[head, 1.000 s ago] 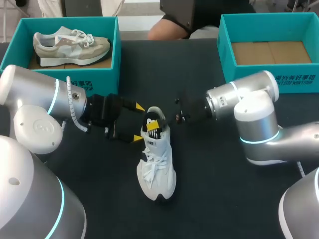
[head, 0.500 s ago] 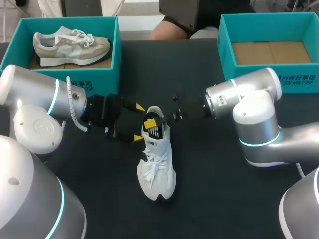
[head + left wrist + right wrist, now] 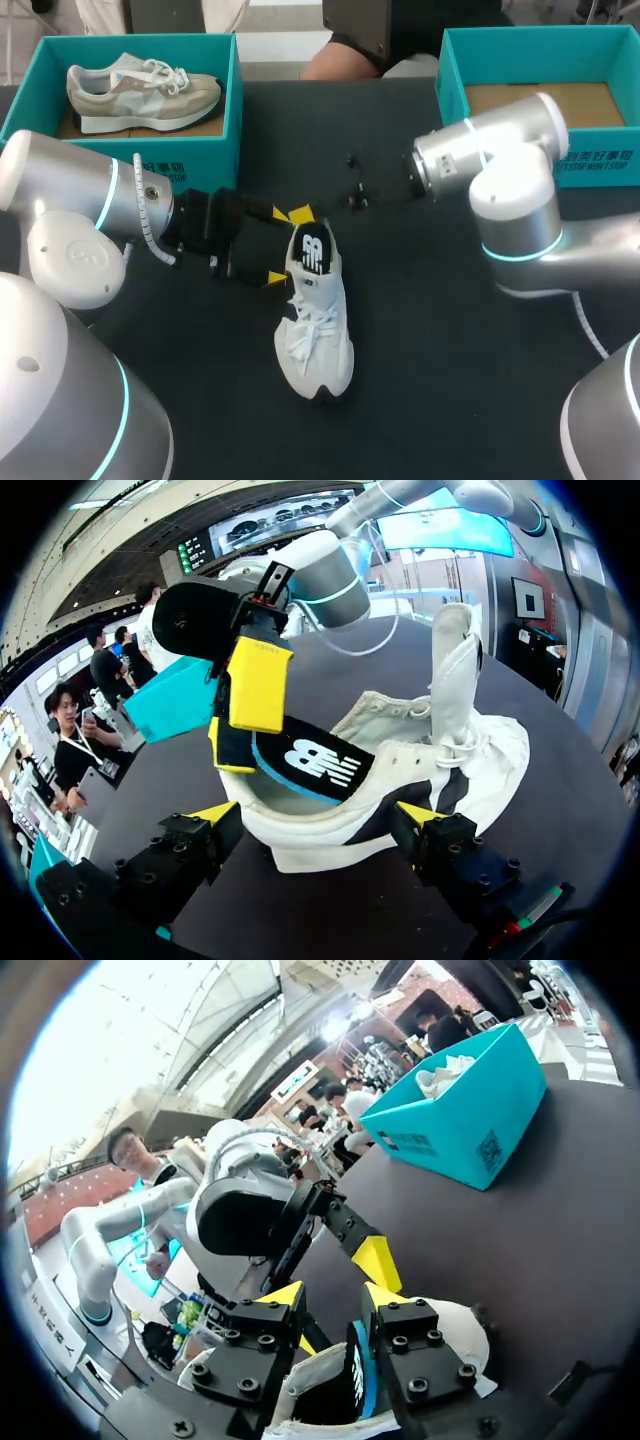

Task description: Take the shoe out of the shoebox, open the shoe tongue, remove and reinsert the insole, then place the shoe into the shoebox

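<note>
A white shoe [image 3: 316,320] lies mid-table, toe toward me, its black-labelled insole lying in the opening. My left gripper [image 3: 277,246] is open and straddles the heel end without closing on it. In the left wrist view the shoe [image 3: 440,750] sits between the left gripper's [image 3: 318,820] spread fingers. My right gripper [image 3: 302,216] hovers at the heel side with its fingers parted. The insole [image 3: 356,1380] lies loosely in the gap of the right gripper [image 3: 335,1295]. One of its yellow tips [image 3: 258,685] stands above the insole label [image 3: 310,765].
A teal shoebox [image 3: 190,160] at the far left holds a beige shoe [image 3: 145,85]. A second teal shoebox [image 3: 452,120] at the far right shows only its cardboard floor [image 3: 540,105]. My right arm's elbow [image 3: 510,200] sits in front of that box.
My right gripper has opened and drawn back toward the far right. The insole, held by my right gripper before, now lies in the shoe with its label facing up. The left arm has stayed put.
</note>
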`<state>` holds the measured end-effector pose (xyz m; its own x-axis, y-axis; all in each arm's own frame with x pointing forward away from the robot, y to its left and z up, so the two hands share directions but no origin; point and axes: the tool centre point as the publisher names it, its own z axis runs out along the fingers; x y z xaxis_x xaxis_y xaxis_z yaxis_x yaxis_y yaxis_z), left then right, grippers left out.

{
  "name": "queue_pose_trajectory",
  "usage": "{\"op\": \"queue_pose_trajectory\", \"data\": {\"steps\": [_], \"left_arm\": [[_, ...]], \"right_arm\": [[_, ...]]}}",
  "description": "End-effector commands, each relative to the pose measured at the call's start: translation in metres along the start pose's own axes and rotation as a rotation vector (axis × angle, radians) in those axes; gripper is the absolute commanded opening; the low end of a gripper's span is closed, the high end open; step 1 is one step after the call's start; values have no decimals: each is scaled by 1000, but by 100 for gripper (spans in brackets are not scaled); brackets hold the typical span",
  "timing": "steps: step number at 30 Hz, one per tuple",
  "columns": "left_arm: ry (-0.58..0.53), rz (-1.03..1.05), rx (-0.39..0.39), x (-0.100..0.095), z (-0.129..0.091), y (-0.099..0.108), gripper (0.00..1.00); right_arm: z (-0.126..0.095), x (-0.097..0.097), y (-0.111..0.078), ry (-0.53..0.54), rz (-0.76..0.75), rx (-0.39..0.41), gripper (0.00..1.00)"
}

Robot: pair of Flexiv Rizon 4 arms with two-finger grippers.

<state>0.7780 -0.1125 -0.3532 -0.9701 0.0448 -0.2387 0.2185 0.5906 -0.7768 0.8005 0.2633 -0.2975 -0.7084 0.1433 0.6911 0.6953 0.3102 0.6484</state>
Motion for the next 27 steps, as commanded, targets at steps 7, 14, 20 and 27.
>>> {"op": "queue_pose_trajectory", "data": {"steps": [7, 14, 20, 27], "left_arm": [[0, 0, -4, 0, 1, 0, 100], [-4, 5, 7, 0, -5, -1, 100], [34, 34, 10, -2, -38, -5, 100], [67, 43, -27, -11, -73, -12, 100]], "right_arm": [[-38, 29, 14, -80, 58, 24, 36], [-36, 39, 6, -138, 177, -30, 0], [-34, 36, 0, -291, 281, -85, 0], [-28, 34, -6, -521, 431, -107, 0]]}}
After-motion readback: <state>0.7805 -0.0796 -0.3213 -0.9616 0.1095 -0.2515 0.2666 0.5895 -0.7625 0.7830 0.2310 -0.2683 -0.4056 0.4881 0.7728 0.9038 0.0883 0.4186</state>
